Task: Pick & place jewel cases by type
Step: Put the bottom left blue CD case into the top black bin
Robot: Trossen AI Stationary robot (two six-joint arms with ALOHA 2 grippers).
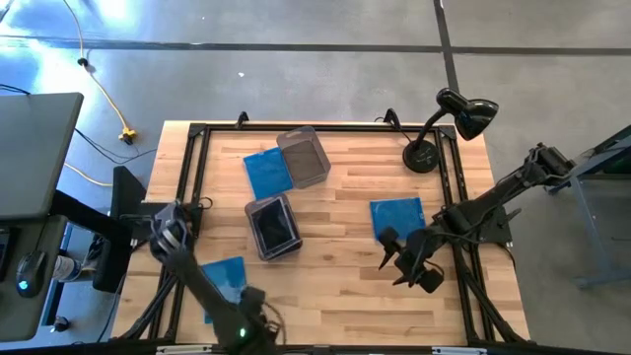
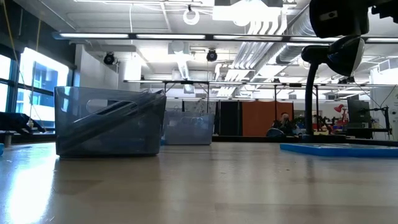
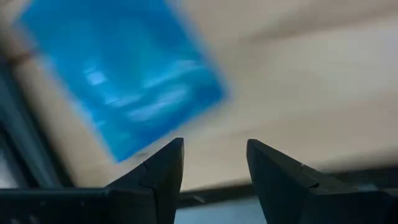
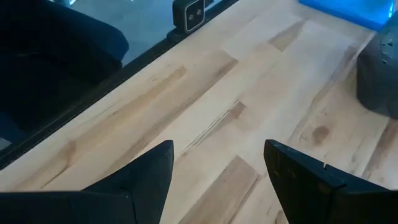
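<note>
From above, three blue jewel cases are seen flat on the table [image 1: 345, 286]: one [image 1: 266, 172] beside the far tub [image 1: 304, 156], skewed; one [image 1: 397, 217] by the spread right gripper [image 1: 409, 261]; one [image 1: 226, 279] near-left. In the left wrist view, the left gripper [image 3: 214, 165] is spread just off that case [image 3: 124, 68].

No readable text

No lettering, label, brand, number or sign can be made out on any surface in these four views.
</note>
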